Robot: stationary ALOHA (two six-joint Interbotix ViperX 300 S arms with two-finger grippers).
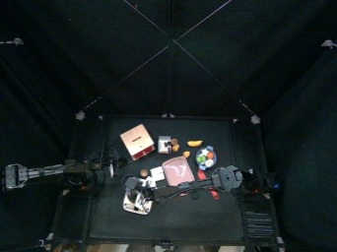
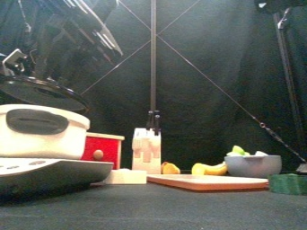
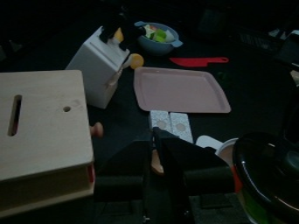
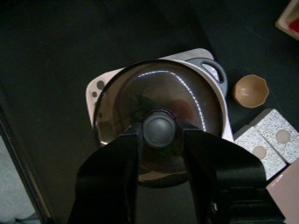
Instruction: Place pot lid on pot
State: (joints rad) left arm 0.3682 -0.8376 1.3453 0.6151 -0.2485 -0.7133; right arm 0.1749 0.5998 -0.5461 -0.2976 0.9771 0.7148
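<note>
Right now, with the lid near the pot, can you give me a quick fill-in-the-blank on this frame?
1. The right gripper has its jaws on either side of the lid's ___.
2. In the front view, the lid hangs tilted over the white ___.
3. Next to the pot sits a small wooden ___.
4. The flat cutting board by the knife block is coloured ___.

Missing words: knob; pot; bowl; pink.

I see the pot lid [image 4: 158, 118] over the pot [image 4: 198, 63] at the table's [image 1: 211, 212] front left, cutting board [image 1: 178, 171] just right, toaster [image 1: 137, 139] behind.
</note>
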